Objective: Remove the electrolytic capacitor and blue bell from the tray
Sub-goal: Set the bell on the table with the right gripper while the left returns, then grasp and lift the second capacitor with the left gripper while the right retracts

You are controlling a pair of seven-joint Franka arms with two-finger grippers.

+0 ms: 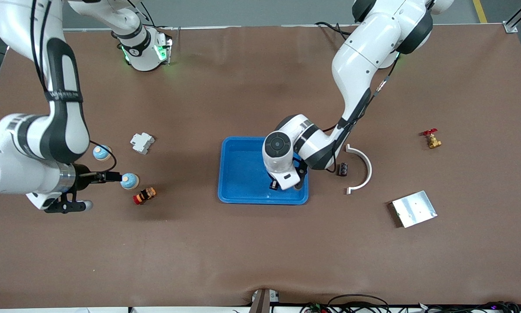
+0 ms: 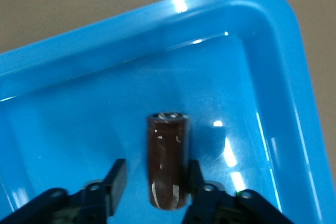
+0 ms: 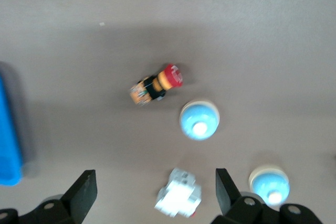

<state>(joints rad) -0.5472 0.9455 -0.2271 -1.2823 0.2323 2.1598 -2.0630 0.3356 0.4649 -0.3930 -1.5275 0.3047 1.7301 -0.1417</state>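
A dark brown capacitor (image 2: 168, 161) lies on the floor of the blue tray (image 1: 225, 174), close to the tray wall (image 2: 157, 30). My left gripper (image 1: 282, 184) is low in the tray corner toward the left arm's end, straddling the capacitor. One finger (image 2: 195, 182) touches it and the other finger (image 2: 116, 182) stands a gap away. Two blue-domed bells (image 1: 101, 152) (image 1: 129, 180) sit on the table toward the right arm's end. My right gripper (image 1: 108, 176) hangs open and empty above that area, with one bell (image 3: 199, 119) and the other bell (image 3: 269, 184) below it.
A white breaker (image 1: 142, 142) and a red-capped button (image 1: 144, 195) lie by the bells. Toward the left arm's end are a second small dark cylinder (image 1: 342, 169), a white curved piece (image 1: 360, 169), a metal plate (image 1: 414, 208) and a brass valve (image 1: 431, 139).
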